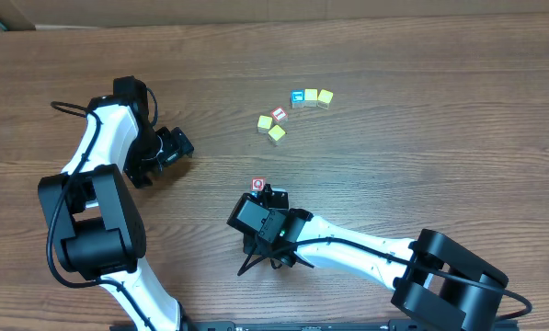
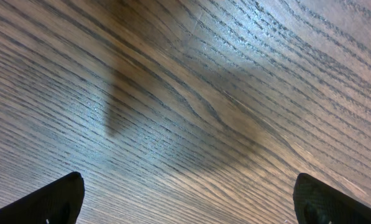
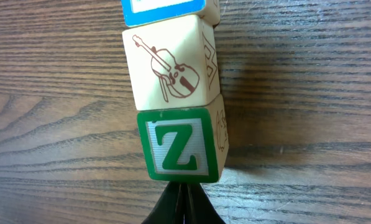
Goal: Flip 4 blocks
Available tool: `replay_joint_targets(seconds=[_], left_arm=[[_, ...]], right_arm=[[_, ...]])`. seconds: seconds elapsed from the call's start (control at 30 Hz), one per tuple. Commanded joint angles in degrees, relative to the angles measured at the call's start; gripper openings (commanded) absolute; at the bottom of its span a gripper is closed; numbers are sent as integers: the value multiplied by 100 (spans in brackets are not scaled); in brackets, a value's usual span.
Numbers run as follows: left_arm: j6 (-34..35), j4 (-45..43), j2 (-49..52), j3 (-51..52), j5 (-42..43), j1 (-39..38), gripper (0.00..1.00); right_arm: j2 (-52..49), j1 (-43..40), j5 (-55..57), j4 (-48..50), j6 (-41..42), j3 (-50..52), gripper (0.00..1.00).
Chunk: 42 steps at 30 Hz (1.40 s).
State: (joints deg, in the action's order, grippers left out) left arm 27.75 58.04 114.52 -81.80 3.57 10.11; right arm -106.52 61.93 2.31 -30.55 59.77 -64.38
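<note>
Jaws of my right claw (image 3: 180, 193), shut on nothing, sit bottom centre against the green-framed wooden "Z" cube (image 3: 182, 144), probably to tip it, with pale violin-marked cube (image 3: 169, 68) and blue-edged cube (image 3: 163, 9) lined up above, while my left claw (image 2: 188, 199) hangs wide open.

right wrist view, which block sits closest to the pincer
The green Z block, right at the right pincer; the pale violin block and blue-edged block lie beyond it.

My left end effector (image 2: 188, 186) stands spread wide, arm folded back; my right end effector (image 3: 180, 202) is pressed closed, arm outstretched.
</note>
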Motion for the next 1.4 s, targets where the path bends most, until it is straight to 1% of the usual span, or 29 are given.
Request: replay_joint_targets(seconds=[0.0, 0.1, 0.27, 0.33, 0.43, 0.57, 0.67, 0.83, 0.93, 1.17, 1.37], left_arm=[[15, -4, -33, -55, -61, -48, 100], [15, -4, -31, -55, -61, -48, 100], [15, -4, -31, -55, -61, -48, 100], [15, -4, -31, -55, -61, -48, 100], [15, -4, -33, -55, -61, -48, 100], [15, -4, -33, -55, -61, -48, 100], [15, -4, -33, -55, -61, -48, 100], [15, -4, -33, -55, -61, -48, 100], [15, -4, -31, -55, -61, -48, 100], [15, -4, -33, -55, -61, -48, 100], [15, -4, -33, -55, -61, -48, 100]], right_arm=[[-31, 26, -284, 46, -131, -42, 4], [57, -2, -752, -278, -638, -428, 4], [136, -162, -796, -1530, -1362, -1692, 4], [129, -238, -793, -1720, -1633, -2085, 4], [94, -358, -610, -1617, -1788, -2337, 4], [-118, -435, -170, -1364, -1956, -2341, 4], [-444, -398, 151, -1196, -2197, -2339, 4], [-1027, -269, 323, -850, -2638, -2341, 4], [-1294, -192, 741, -734, -2892, -2341, 4], [-1331, -181, 826, -247, -3648, -2339, 4], [-1331, -177, 927, -269, -3958, -2334, 4]])
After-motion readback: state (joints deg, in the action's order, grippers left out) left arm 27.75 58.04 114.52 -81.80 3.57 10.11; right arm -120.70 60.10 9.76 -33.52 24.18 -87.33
